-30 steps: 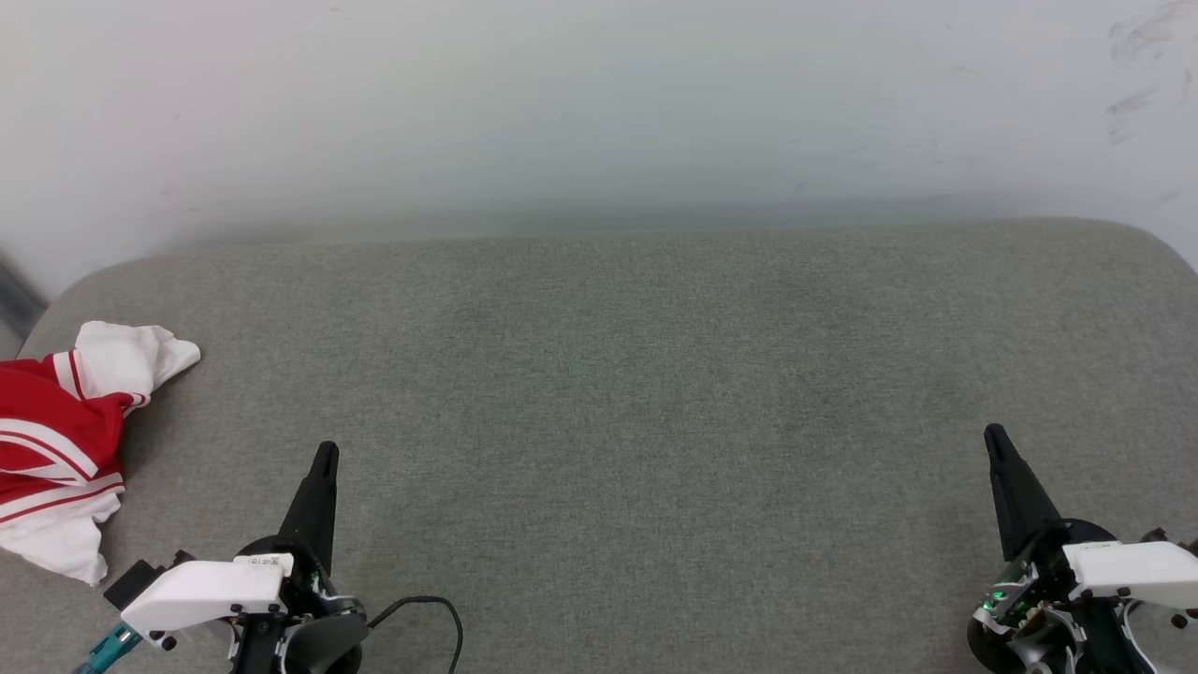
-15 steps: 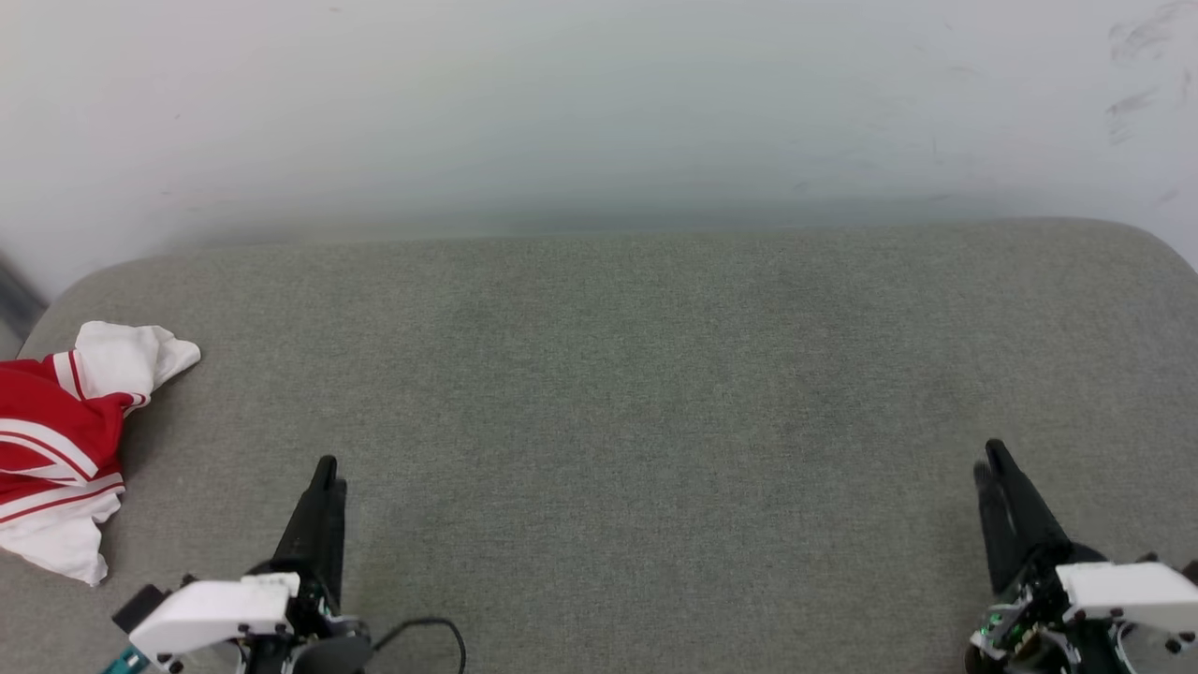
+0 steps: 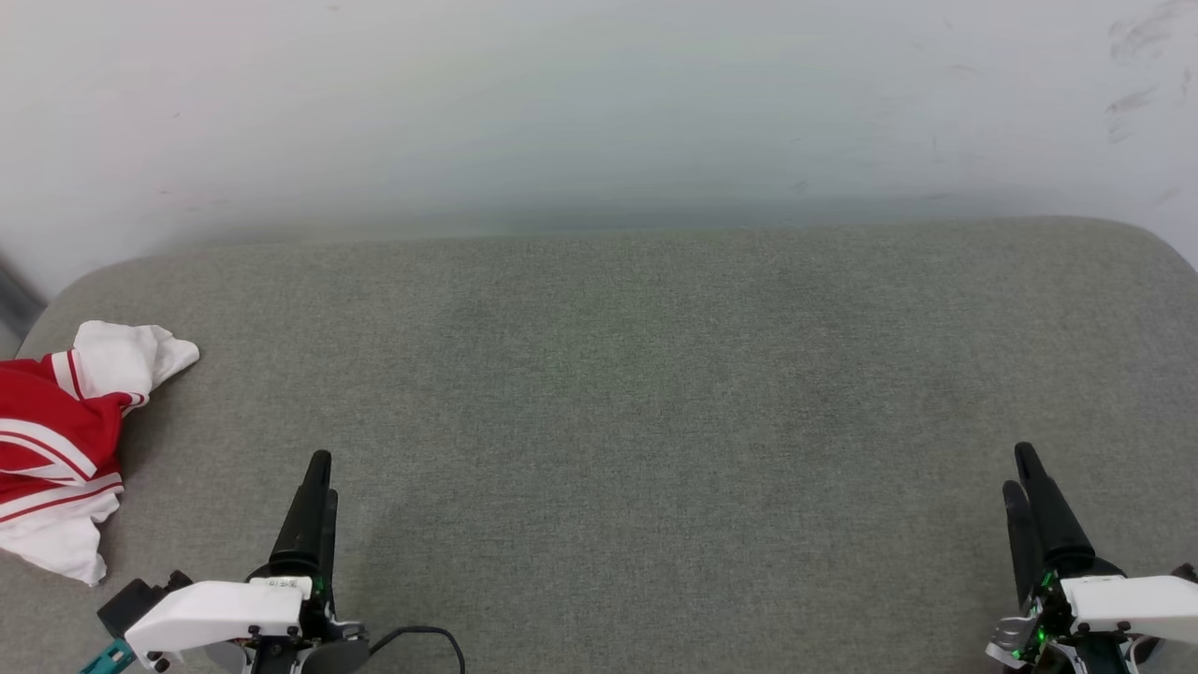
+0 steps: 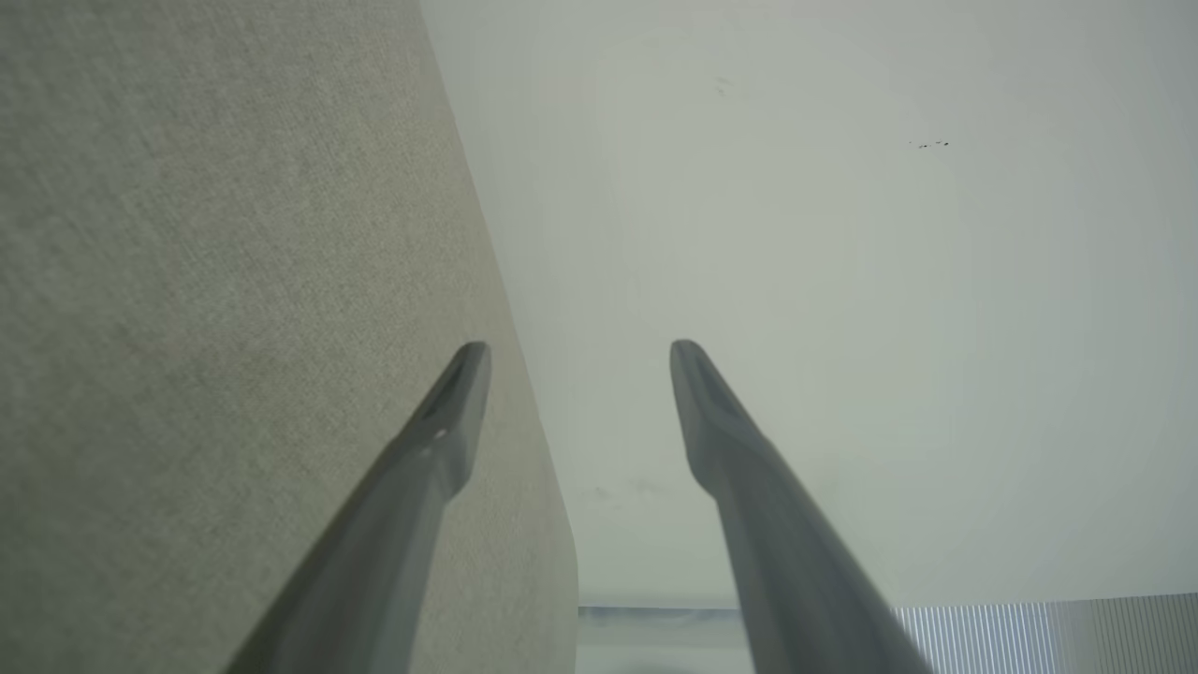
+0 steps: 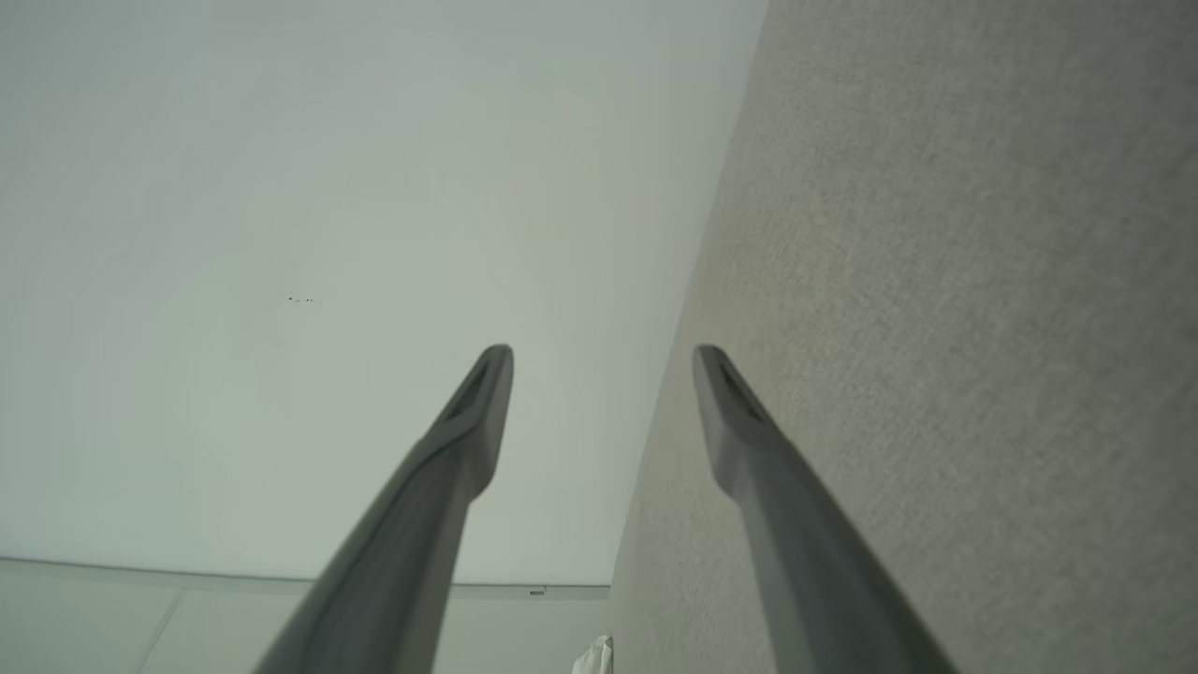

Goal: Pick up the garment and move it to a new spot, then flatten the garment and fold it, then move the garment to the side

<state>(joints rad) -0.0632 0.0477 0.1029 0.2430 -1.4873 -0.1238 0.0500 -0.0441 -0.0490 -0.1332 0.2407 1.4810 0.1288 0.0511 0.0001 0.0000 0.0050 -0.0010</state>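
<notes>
The garment (image 3: 54, 440) lies crumpled at the far left edge of the grey cushioned surface (image 3: 618, 374), red with white sleeves and striped trim. My left gripper (image 3: 322, 476) hovers at the lower left, a short way right of the garment and apart from it. The left wrist view shows its fingers (image 4: 440, 440) spread, with the left gripper (image 4: 580, 348) open and nothing between them. My right gripper (image 3: 1017, 468) is at the lower right, far from the garment. In its wrist view the right gripper (image 5: 604, 351) is open and holds nothing.
A pale wall (image 3: 599, 112) rises behind the surface's far edge. A black cable (image 3: 426, 632) loops beside the left wrist. A small white scrap of cloth (image 5: 595, 655) peeks in at the bottom of the right wrist view.
Both grippers went from shut to open. Both have drawn back slightly toward the bottom of the head view, the right one also shifting a little right. The garment has not moved.
</notes>
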